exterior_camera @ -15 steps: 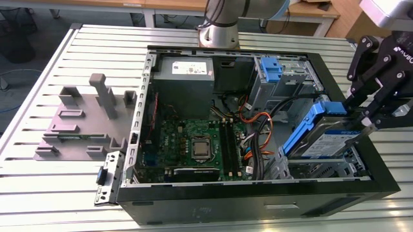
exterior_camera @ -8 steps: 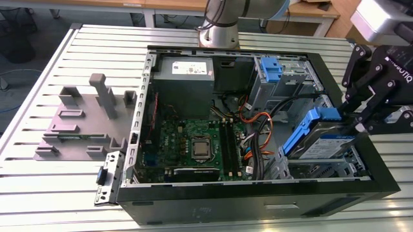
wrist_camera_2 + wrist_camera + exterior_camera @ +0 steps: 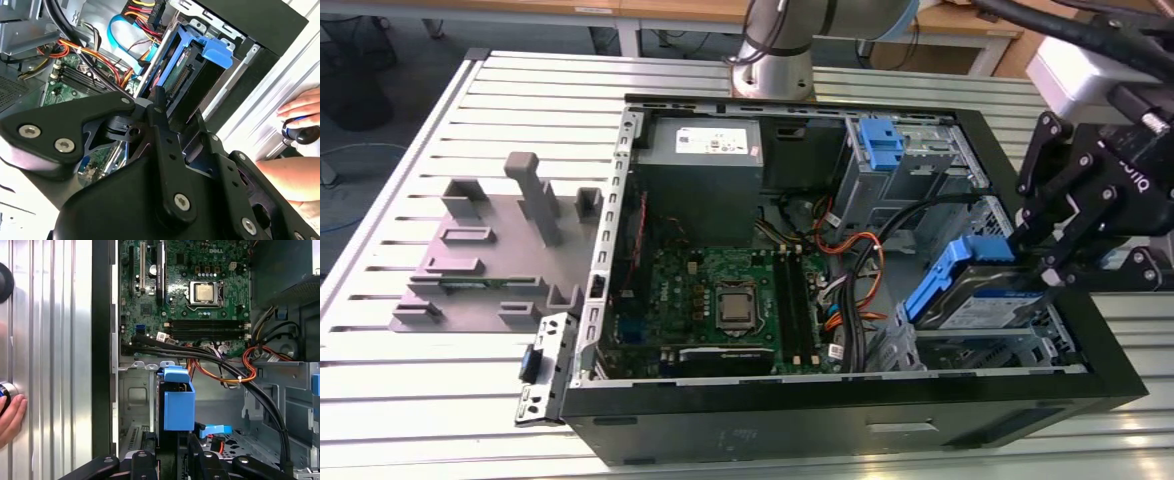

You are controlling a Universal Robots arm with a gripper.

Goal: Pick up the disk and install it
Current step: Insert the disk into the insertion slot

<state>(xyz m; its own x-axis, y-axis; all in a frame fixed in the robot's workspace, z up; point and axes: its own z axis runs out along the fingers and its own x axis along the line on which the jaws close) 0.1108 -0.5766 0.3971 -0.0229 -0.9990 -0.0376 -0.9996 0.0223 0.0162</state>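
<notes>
Fingers (image 3: 1057,250): mine, clenched on the upper end of the disk, as far as both wrist views let me judge.
Disk (image 3: 977,308): held tilted at the case corner on the exterior view's right. Its lower end is already among the metal walls of the bay.
Bracket (image 3: 178,407): blue plastic framing the disk, with its raised tab toward the motherboard.
Case (image 3: 854,425): black tower lying open on the slatted desk (image 3: 400,400).
Bay (image 3: 132,395): bare metal cage just beside the disk; whether the bracket has met its rails I cannot tell.
Step, my judgement: seating the disk, partway done.
Doing it well: I should square the bracket with the cage walls before pressing, since a tilted disk is likely to bind. I should push slowly along the bay's own line and grip firmly enough that the disk cannot pivot.
Cables (image 3: 235,372): a black bundle runs close past the bay and could snag or get pinched.
Hand (image 3: 11,416): a person's, on the desk outside the case, apart from my work.
</notes>
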